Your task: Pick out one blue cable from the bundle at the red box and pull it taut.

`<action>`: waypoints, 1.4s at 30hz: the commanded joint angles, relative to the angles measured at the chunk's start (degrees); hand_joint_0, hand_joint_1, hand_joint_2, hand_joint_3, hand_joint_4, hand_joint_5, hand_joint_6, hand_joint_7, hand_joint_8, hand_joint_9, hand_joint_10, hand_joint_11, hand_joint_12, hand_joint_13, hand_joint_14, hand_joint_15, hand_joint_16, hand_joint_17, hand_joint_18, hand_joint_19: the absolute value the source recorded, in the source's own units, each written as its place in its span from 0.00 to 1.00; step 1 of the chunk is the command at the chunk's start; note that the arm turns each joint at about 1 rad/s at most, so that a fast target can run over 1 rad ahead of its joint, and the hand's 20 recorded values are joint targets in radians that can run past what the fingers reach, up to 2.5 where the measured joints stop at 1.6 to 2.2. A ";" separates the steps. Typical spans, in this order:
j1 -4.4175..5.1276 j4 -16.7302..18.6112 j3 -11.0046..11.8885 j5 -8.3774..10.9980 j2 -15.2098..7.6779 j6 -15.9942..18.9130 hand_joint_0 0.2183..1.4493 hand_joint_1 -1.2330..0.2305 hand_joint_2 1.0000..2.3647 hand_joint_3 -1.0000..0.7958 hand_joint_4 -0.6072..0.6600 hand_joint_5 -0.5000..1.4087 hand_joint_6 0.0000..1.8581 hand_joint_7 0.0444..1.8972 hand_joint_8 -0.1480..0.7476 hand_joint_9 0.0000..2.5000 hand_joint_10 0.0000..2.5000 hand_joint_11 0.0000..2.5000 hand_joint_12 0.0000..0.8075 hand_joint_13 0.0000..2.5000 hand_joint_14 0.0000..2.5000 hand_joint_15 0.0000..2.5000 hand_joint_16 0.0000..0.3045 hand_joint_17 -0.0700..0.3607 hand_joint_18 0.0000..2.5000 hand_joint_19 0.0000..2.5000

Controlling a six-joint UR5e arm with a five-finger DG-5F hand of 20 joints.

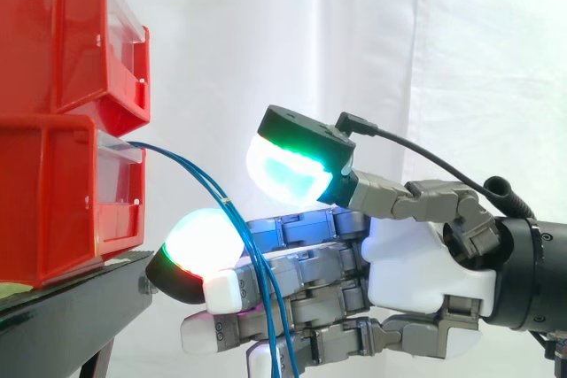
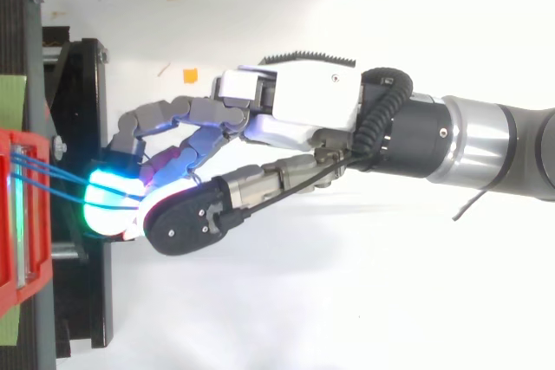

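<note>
White curtain (image 1: 354, 42) behind; blue cables (image 1: 177, 157) spilling from the lower red bin (image 1: 53, 201), hand (image 1: 416, 263) open beside them.

Cables leaving the bin's front lip as a thin bundle, arcing out and down to the right, then dropping steeply across the near side of the fingers (image 1: 310, 267) and off the bottom edge. Long axis at the hand close to upright; fingers level, pointing left at the bin, so crossing the strands roughly square. Thumb pad (image 1: 288, 170), green and cyan, well above the fingers and apart from the cables. Foremost fingertip pad (image 1: 199, 241), white and red, just short of the black stand (image 1: 80, 307). Nothing pinched: fingers nearly straight, thumb wide. From above, strands running from the bin into the glow at the fingertips. Strands lying too close to single one out. Likely need: thumb down onto one strand, then a draw rightward, away from the bin.
</note>
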 commanded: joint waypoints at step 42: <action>-1.15 0.97 0.52 -2.64 -0.01 -1.33 0.33 0.38 0.00 0.51 0.64 0.21 0.47 0.42 0.61 0.46 0.01 0.18 0.57 0.34 0.00 0.12 0.22 0.52 0.37 0.22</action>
